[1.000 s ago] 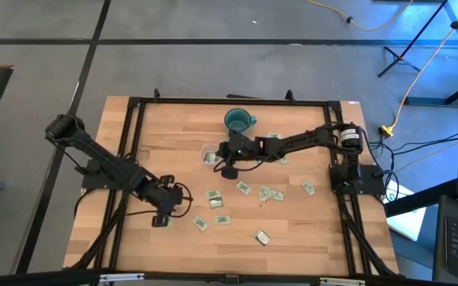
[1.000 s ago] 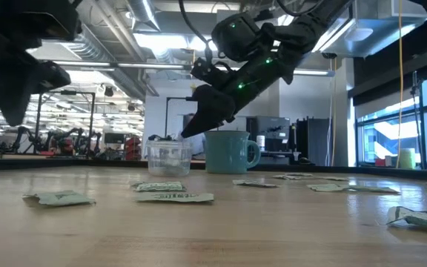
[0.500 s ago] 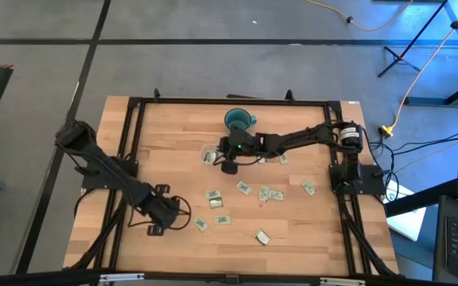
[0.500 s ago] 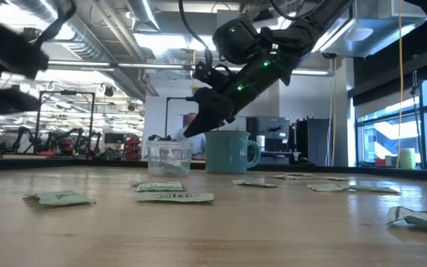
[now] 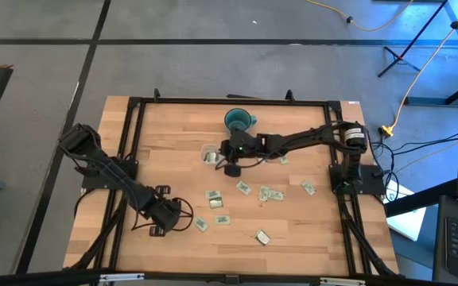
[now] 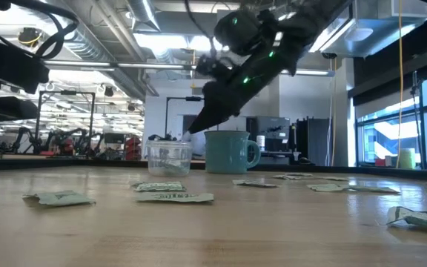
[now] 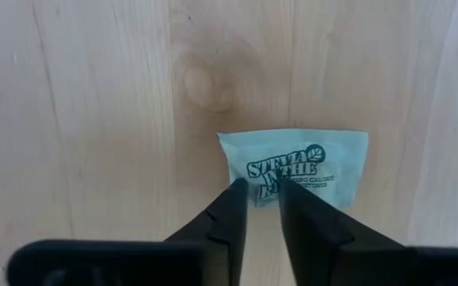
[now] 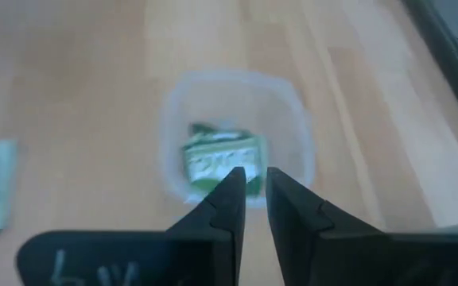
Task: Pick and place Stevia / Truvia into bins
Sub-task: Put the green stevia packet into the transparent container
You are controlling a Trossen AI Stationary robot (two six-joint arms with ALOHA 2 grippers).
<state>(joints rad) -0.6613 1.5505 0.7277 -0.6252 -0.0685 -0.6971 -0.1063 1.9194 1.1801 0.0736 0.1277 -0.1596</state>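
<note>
A: What do the sweetener packets look like?
B: Small flat rectangles of pale green and white paper; the packet (image 7: 299, 163) under the left wrist camera carries dark "Stevia" lettering and a leaf mark.
A: How many lie loose on the wooden surface (image 5: 293, 222)?
B: The high view shows about ten scattered across the middle and right; exact counting fails where the right arm covers some. More than one green packet (image 8: 219, 160) lies inside the clear tub (image 8: 289, 119), of which there is one, beside one teal mug (image 5: 238, 120).
A: Where is the left pincer (image 7: 261, 208)?
B: Low over the near left part of the surface, its fingers narrowly parted, tips at the edge of the lettered packet; whether they pinch it cannot be told.
A: And the right pincer (image 8: 250, 184)?
B: Raised above the tub near the mug, fingers narrowly parted, nothing between them.
</note>
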